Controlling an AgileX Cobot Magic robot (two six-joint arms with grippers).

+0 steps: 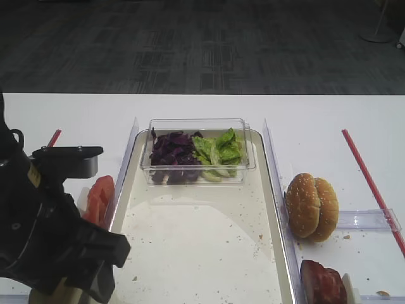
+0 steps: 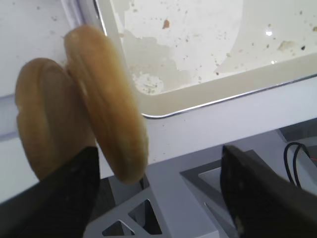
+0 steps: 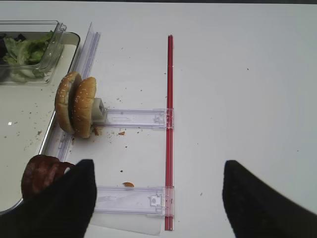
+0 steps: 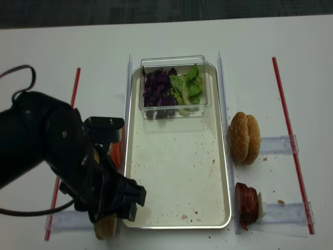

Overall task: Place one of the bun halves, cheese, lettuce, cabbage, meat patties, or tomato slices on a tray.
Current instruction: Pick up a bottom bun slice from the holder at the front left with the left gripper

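Left wrist view is showing my left gripper (image 2: pixel 156 193) with jaws standing wide, gripping nothing; two bun halves (image 2: pixel 106 99) are standing on edge by the left finger, just beside the tray (image 2: pixel 218 94) corner. I am keeping the right gripper (image 3: pixel 156 196) spread wide over the counter (image 3: pixel 247 99), holding nothing, near the meat patties (image 3: pixel 42 173). Cabbage (image 1: pixel 172 151) and lettuce (image 1: pixel 221 149) are sitting in a clear tub (image 1: pixel 197 125) on the tray; tomato slices (image 1: pixel 100 196) are lining its left side.
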